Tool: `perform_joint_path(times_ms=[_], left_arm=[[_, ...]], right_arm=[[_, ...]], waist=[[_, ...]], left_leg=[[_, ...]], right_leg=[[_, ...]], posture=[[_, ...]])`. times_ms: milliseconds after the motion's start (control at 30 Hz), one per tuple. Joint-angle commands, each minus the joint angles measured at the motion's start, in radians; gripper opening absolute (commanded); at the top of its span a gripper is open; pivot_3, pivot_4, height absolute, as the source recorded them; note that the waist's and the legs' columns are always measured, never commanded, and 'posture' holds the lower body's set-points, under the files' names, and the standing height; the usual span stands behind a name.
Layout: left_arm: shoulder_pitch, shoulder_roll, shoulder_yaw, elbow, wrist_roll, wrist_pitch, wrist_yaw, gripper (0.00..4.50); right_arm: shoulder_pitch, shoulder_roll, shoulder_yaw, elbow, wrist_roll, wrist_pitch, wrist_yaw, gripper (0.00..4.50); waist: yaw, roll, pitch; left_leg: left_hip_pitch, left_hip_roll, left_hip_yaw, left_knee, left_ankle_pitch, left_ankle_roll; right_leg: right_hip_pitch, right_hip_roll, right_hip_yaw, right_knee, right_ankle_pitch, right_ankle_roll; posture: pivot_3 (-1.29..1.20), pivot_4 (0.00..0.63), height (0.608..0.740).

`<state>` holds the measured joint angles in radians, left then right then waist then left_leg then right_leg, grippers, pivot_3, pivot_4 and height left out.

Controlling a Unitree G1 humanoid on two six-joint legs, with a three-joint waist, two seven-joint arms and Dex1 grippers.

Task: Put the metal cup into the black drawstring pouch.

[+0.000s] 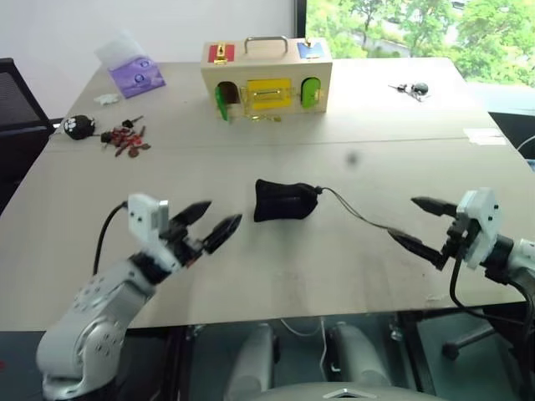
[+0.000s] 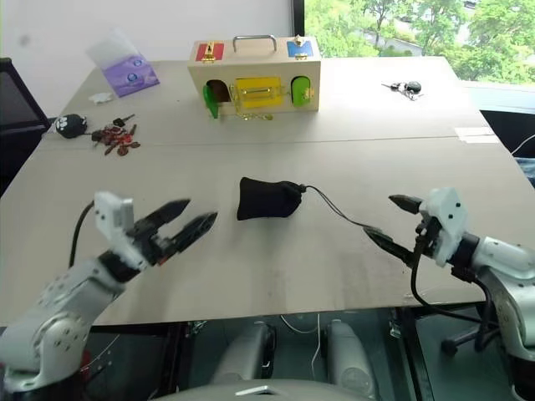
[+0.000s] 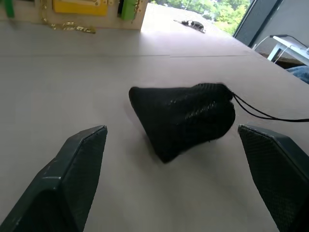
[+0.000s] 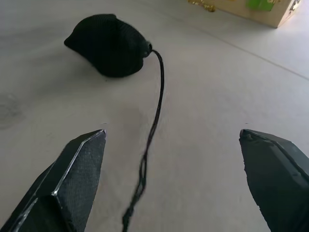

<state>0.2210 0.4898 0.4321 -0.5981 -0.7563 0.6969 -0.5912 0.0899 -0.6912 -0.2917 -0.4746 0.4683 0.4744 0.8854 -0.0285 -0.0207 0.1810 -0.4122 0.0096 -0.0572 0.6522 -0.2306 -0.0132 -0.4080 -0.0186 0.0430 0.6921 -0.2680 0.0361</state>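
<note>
Two claws, left [image 1: 211, 224] and right [image 1: 425, 224], gape wide and empty, flanking the closed black drawstring pouch [image 1: 284, 201] mid-bench [image 1: 251, 276].

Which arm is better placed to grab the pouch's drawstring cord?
Right. The cord trails from the black drawstring pouch toward the open right gripper; the left gripper sits on the opposite side.

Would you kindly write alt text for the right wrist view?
A soft black fabric drawstring pouch lies bulging and cinched shut on a pale wooden table, its thin dark cord trailing toward the open right pincer.
</note>
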Motion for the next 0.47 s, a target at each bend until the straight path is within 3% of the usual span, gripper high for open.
perform_joint_path(times_ms=[33,200,467], left_arm=[[0.064,0.022,0.024,-0.051,-0.002,-0.053,-0.038,4.5],[0.128,0.032,0.014,-0.058,-0.002,-0.086,-0.063,4.5],[0.161,0.057,0.025,-0.045,-0.012,-0.11,-0.083,4.5]], right_arm=[[0.037,-0.02,-0.067,0.009,-0.014,-0.042,-0.014,4.48],[0.116,-0.05,-0.131,0.011,0.071,-0.036,0.063,4.48],[0.15,-0.059,-0.136,0.049,0.024,-0.109,0.052,4.48]], waist=[[0.003,0.0,0.0],[0.017,0.0,0.0],[0.014,0.0,-0.001]], left_leg=[[0.0,0.0,0.001,0.0,0.0,0.0],[0.0,0.0,0.005,0.002,0.0,0.0],[0.001,0.001,0.007,0.001,0.0,0.0]], right_leg=[[0.0,0.0,0.0,0.0,0.0,0.0],[0.001,0.0,0.001,-0.001,-0.003,-0.001],[0.001,0.001,0.002,-0.001,-0.004,0.0]], posture=[[0.0,0.15,0.74],[0.0,0.15,0.74],[0.0,0.15,0.74]])
